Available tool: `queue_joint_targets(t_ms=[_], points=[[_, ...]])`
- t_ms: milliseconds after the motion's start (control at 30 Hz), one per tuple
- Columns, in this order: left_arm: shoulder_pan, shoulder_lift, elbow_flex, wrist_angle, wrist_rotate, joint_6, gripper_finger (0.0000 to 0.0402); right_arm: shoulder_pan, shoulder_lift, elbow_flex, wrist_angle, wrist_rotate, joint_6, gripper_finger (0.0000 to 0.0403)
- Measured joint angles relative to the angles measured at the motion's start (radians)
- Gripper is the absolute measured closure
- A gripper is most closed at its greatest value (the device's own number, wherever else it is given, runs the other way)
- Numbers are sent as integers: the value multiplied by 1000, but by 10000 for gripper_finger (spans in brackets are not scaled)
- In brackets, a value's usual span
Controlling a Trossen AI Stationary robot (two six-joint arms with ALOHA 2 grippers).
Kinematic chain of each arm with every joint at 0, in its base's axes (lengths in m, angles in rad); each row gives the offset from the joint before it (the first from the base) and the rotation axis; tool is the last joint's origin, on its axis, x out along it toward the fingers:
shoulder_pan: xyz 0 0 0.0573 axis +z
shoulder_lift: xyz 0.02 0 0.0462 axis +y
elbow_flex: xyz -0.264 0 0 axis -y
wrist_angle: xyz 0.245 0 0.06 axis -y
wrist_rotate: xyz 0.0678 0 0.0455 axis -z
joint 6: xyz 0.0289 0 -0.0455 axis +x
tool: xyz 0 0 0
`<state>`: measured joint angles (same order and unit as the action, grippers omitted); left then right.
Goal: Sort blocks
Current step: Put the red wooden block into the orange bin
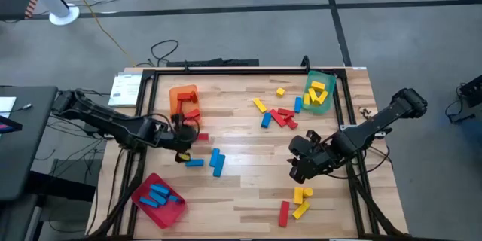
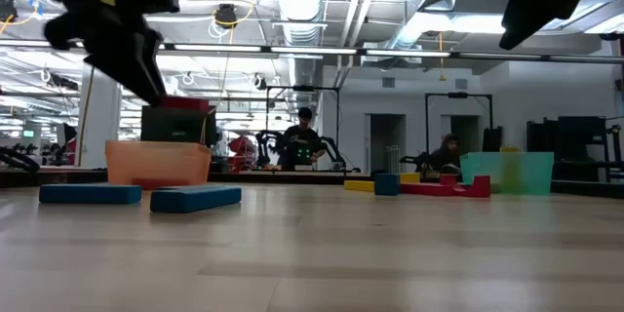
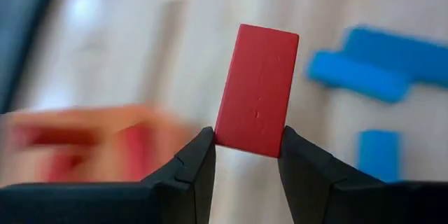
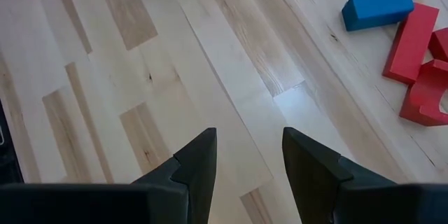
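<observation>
Left tool (image 3: 246,150) pinches red block (image 3: 257,89) by its bottom edge only, near orange tray (image 1: 183,99) at frame centre-left; block may pivot out; right tool (image 4: 248,155) released, empty.

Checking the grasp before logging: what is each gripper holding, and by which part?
The left gripper pinches a red block by one short end. The right gripper is open and holds nothing.

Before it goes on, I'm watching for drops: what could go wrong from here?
The left gripper pinches the red block only by one end, so it might pivot or slip out short of the orange tray. That tray already holds red blocks, so a careless drop could bounce out. The right gripper hangs open and empty over bare table; no obvious risk there.
</observation>
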<state>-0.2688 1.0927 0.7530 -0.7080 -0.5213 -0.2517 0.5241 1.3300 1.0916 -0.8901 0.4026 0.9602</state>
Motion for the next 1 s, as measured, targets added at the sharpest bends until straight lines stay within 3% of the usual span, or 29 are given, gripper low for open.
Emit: queue_joint_targets(t_ms=[167, 333, 567, 833, 1000], points=[[75, -1, 104, -276, -126, -6, 277, 0, 0, 0, 4, 0, 0, 223], [198, 0, 112, -413, -158, 4, 277, 2, 0, 0, 4, 0, -1, 223], [335, -1, 91, -414, -155, 98, 273, 30, 0, 0, 9, 0, 0, 223], [467, 0, 59, -327, -23, 225, 270, 78, 0, 0, 13, 30, 34, 223], [526, 0, 59, -321, -4, 261, 269, 110, 0, 0, 16, 48, 50, 223]])
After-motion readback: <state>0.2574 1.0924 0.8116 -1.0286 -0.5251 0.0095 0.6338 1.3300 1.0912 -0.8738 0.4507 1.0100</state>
